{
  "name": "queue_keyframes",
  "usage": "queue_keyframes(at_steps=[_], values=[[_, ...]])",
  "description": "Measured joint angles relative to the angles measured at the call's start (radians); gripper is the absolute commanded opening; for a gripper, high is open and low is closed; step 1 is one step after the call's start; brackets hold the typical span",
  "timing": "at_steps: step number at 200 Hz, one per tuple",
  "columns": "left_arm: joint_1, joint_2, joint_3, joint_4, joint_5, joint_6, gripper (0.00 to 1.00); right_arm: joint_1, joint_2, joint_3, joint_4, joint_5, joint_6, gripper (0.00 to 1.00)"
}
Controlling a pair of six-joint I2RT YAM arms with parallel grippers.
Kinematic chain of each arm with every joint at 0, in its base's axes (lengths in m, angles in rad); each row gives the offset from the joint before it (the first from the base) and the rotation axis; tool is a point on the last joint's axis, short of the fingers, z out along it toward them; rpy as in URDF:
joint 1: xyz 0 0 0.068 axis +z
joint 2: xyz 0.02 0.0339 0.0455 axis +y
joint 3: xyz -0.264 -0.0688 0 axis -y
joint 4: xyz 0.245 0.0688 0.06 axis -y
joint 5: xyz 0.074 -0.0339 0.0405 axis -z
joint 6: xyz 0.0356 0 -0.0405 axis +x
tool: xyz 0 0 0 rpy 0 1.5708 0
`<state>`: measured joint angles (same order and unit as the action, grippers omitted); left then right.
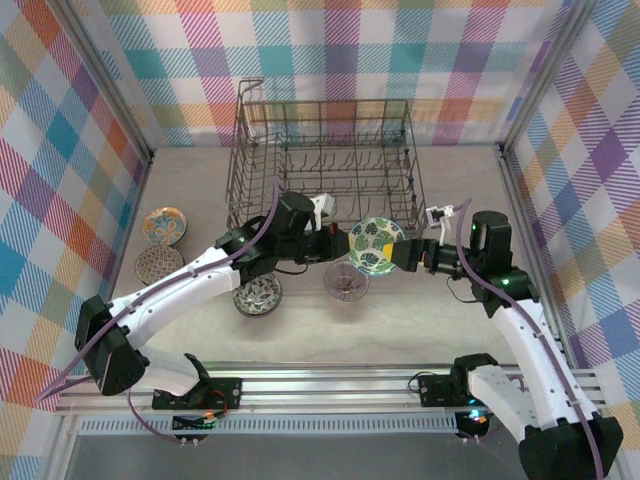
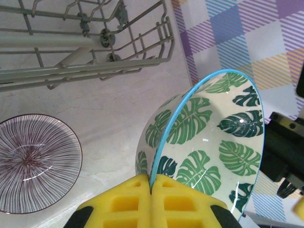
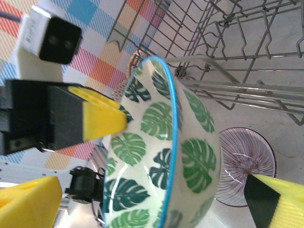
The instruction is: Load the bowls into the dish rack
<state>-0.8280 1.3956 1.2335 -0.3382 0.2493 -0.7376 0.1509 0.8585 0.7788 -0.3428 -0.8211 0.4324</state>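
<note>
Grey wire dish rack (image 1: 325,104): 1, beyond both jaws; 5 bowls (image 1: 258,296) from above, leaf bowl (image 1: 375,245) between the jaws. Left wrist: left jaws pinch its rim, 1 striped bowl (image 2: 33,161) leftward. Right wrist: right jaws spread, flanking it.

Green leaves on white, rimmed blue, are recorded on the leaf bowl (image 1: 376,246). Purple radial lines are noted on the striped bowl (image 1: 346,282). The rack (image 1: 330,185) is grey; walls (image 1: 60,150) plaid.
</note>
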Motion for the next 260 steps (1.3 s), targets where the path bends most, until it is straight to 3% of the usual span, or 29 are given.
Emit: queue_keyframes(at_steps=[93,228,260], values=[[0.032,0.051,0.021,-0.008,0.048,0.002,0.0,-0.021,0.035,-0.032,0.054,-0.054,0.051,0.98],[0.023,0.051,0.046,-0.079,-0.025,0.03,0.0,-0.021,0.058,0.003,-0.102,0.136,-0.011,0.49],[0.002,0.051,0.064,-0.099,-0.073,0.045,0.0,-0.021,0.089,0.022,-0.125,0.161,-0.011,0.46]])
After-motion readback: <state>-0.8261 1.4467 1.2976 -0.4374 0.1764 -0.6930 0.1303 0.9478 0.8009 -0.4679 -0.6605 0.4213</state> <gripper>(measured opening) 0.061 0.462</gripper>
